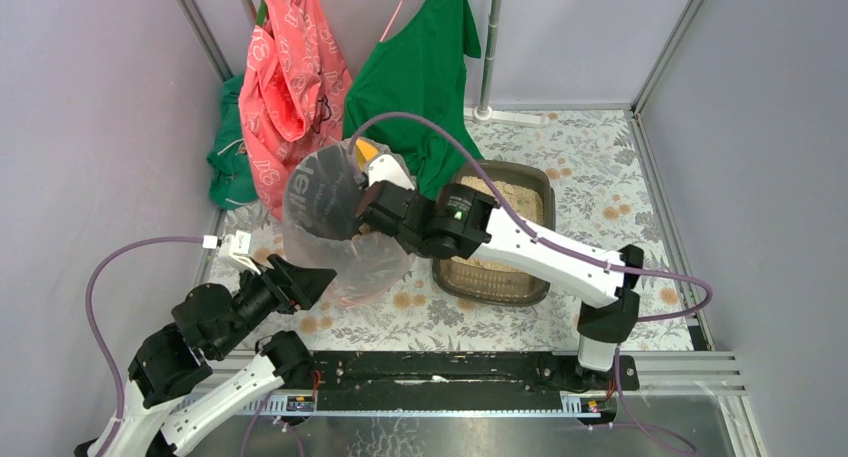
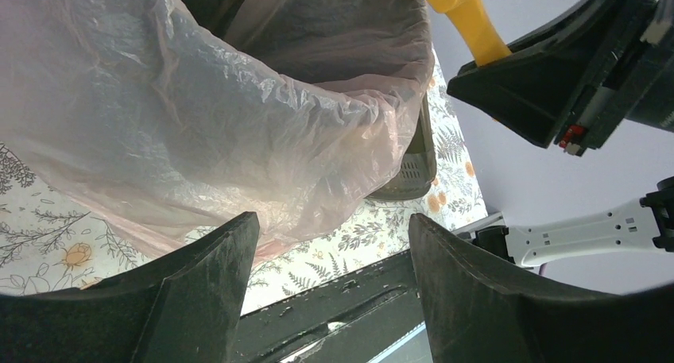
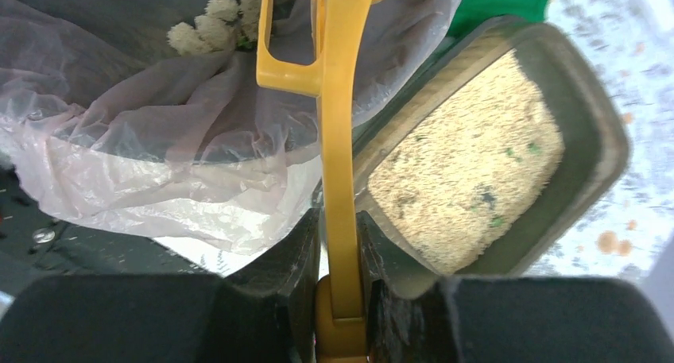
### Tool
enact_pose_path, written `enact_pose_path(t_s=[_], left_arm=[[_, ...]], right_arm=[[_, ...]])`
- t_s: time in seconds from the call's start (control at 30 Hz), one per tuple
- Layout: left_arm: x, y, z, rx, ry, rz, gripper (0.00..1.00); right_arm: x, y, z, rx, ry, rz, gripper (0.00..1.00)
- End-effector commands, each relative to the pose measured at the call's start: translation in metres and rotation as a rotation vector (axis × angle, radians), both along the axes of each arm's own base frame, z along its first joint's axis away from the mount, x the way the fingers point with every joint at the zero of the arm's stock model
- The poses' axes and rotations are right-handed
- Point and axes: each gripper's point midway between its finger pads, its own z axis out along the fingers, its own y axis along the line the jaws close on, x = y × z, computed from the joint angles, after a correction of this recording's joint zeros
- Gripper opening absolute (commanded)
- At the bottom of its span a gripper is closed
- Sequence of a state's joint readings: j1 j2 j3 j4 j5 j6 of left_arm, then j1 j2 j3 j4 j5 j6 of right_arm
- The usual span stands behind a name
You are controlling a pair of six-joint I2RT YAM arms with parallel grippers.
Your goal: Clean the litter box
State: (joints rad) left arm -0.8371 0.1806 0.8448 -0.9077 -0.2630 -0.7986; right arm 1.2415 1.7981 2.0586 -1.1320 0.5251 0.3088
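Note:
The litter box (image 1: 535, 182), a dark brown-grey tray of beige litter, sits right of centre; it also shows in the right wrist view (image 3: 588, 125), with small green and dark specks in the litter. My right gripper (image 1: 368, 199) is shut on the handle of the yellow scoop (image 3: 340, 140) and holds it over the bag-lined round bin (image 1: 335, 217). White clumps (image 3: 214, 21) lie inside the bag. My left gripper (image 1: 318, 277) is open and empty, just left of and below the bin; its fingers (image 2: 207, 283) frame the bag (image 2: 199, 125).
A pink garment (image 1: 290, 77) and a green shirt (image 1: 420, 67) hang at the back wall. A metal pole base (image 1: 490, 107) stands behind the litter box. A black rail (image 1: 430, 369) runs along the near edge. Grey walls close both sides.

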Motion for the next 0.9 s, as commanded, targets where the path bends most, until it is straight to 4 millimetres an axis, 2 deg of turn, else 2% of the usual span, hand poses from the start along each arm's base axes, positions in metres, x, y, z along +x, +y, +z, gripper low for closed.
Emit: enact_pose_path(t_s=[0.0,0.2,0.37,0.5,0.57,0.63,0.7,0.77,0.87], left_arm=[[0.001,0.004,0.005,-0.009,-0.009,0.021,0.77],[0.0,0.005,0.002,-0.016,-0.007,0.023,0.77],[0.0,0.004,-0.002,-0.014,-0.003,0.02,0.77],[0.001,0.004,-0.005,-0.007,0.004,0.023,0.77],[0.002,0.003,-0.007,-0.003,0.009,0.025,0.78],[0.002,0.003,-0.009,0.001,0.012,0.025,0.78],[0.003,0.002,-0.01,0.001,0.016,0.024,0.78],[0.003,0.001,-0.009,0.003,0.015,0.021,0.78],[0.005,-0.003,-0.006,0.009,0.009,0.009,0.78]], right_arm=[[0.005,-0.008,0.018,-0.152,-0.194,-0.018,0.0],[0.005,-0.009,0.018,-0.268,-0.298,-0.032,0.0],[0.003,-0.007,0.023,-0.223,-0.305,-0.043,0.0],[-0.014,0.01,0.037,0.045,-0.154,0.025,0.0],[-0.027,0.019,0.053,0.235,-0.046,0.082,0.0],[-0.037,0.017,0.078,0.41,0.025,0.116,0.0],[-0.036,0.0,0.099,0.557,0.071,0.115,0.0],[-0.026,-0.028,0.107,0.654,0.098,0.079,0.0],[0.0,-0.09,0.084,0.64,0.102,-0.078,0.0]])
